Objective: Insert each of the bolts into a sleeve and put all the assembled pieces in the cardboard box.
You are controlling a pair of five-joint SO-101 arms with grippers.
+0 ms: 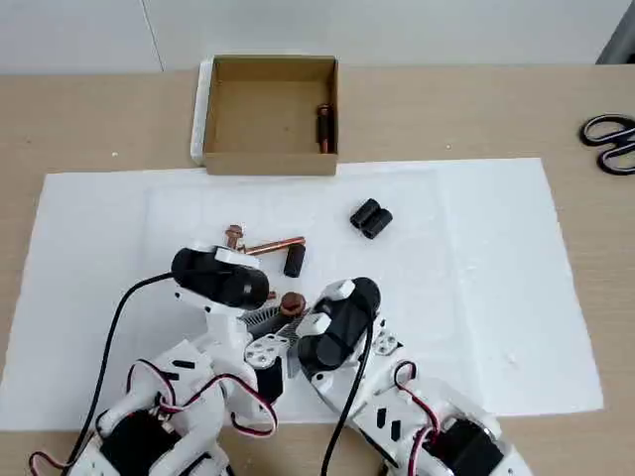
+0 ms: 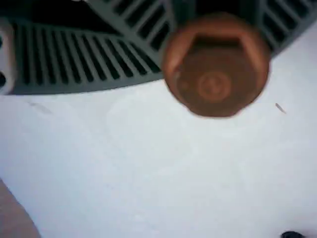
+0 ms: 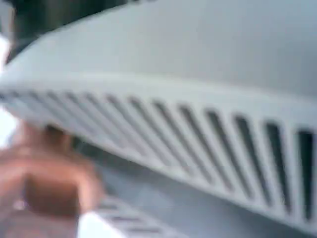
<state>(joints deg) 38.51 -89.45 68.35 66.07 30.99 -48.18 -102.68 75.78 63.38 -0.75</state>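
A copper bolt (image 1: 292, 302) with a hex head sits where both arms meet at the front of the white sheet. In the left wrist view, the bolt head (image 2: 215, 64) faces the camera between grey ribbed fingers (image 2: 74, 59); my left gripper (image 1: 281, 315) looks shut on it. My right gripper (image 1: 298, 337) is pressed in beside it from the right, and the bolt head (image 3: 44, 183) shows blurred in the right wrist view. Another bolt (image 1: 273, 245) lies by a black sleeve (image 1: 294, 260), with a third bolt (image 1: 234, 236) lying nearby, partly hidden by my left arm. Two black sleeves (image 1: 370, 218) lie together farther back.
The cardboard box (image 1: 208, 109) stands at the back with one assembled piece (image 1: 323, 127) along its right wall. The white sheet (image 1: 476, 297) covers the table's middle. Scissors (image 1: 610, 142) lie at the far right edge.
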